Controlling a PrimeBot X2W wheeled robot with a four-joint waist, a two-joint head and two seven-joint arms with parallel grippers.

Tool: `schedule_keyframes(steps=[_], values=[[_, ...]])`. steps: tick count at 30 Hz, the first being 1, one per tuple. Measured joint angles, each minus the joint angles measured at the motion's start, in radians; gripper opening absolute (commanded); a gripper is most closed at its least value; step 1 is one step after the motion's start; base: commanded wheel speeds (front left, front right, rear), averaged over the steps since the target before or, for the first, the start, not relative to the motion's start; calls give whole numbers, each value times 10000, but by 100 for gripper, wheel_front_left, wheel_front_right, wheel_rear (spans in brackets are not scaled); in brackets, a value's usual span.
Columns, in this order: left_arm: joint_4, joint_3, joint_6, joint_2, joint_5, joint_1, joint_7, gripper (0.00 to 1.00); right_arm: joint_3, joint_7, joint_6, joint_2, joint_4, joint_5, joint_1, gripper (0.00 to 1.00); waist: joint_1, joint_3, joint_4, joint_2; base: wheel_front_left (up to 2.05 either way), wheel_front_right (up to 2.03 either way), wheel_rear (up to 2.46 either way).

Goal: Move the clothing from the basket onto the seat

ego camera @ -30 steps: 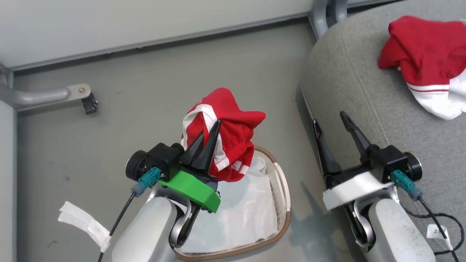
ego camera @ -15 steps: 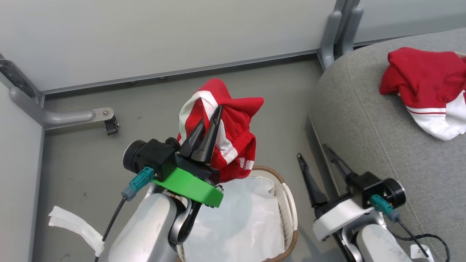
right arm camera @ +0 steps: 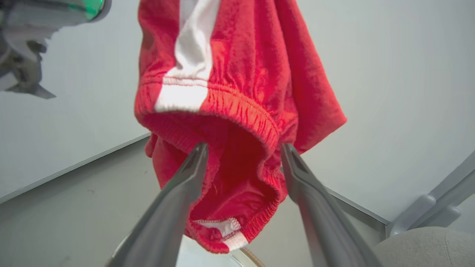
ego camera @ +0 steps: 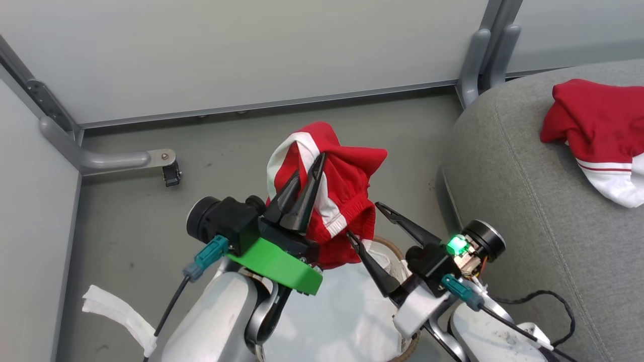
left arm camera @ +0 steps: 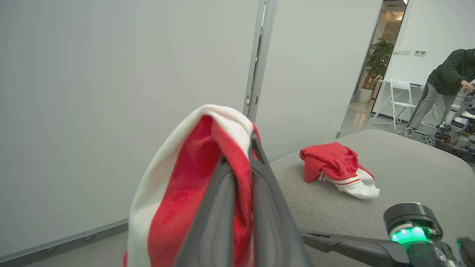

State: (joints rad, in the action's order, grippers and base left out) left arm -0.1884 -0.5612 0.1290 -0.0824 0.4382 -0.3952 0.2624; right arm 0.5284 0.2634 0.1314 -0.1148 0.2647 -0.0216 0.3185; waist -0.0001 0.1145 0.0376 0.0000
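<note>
Two end effectors, one garment: left end effector (ego camera: 308, 165) clamped on the red shorts (ego camera: 352, 171) above the basket (ego camera: 386, 242); right end effector (ego camera: 363, 218) spread wide, straddling the waistband. I'd pinch there, then let go with the left and carry it to the seat (ego camera: 528, 226) with the right alone.

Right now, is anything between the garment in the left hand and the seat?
Yes: the open right hand sits between the red garment, pinched in the left hand, and the seat, its fingers straddling the lower hem.

Loads of bare seat (ego camera: 508, 201) near its edge; one red garment (ego camera: 588, 120) hogs the far part, and the right gripper (ego camera: 363, 218) stands just off that edge.
</note>
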Motion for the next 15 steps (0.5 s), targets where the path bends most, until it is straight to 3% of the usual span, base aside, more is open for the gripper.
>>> schedule_keyframes(steps=[15], values=[[2, -1080, 0, 150, 311, -54, 0, 0, -174, 0, 0, 497, 1191, 872, 1039, 100, 0, -63, 480, 0, 0, 0, 0]])
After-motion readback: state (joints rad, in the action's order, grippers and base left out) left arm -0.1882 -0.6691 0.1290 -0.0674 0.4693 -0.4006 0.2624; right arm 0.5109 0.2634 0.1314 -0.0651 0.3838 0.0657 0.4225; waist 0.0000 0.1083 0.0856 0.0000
